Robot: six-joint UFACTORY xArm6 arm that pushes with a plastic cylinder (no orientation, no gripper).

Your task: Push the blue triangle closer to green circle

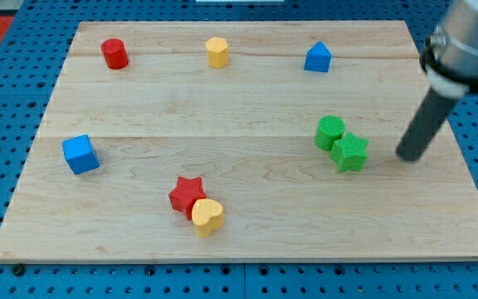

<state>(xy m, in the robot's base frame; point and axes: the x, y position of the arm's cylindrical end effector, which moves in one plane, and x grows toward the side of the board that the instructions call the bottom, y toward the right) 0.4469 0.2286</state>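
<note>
The blue triangle [318, 58] sits near the view's top, right of centre, on the wooden board [247, 108]. The green circle [329, 131] lies well below it, touching a green star [350, 152] at its lower right. My tip [407, 156] rests on the board at the view's right, a short way right of the green star and far below and right of the blue triangle. It touches no block.
A red cylinder [114, 53] and a yellow hexagon [217, 51] sit along the view's top. A blue cube [80, 154] is at the left. A red star [187, 194] and a yellow heart [207, 216] touch near the bottom centre.
</note>
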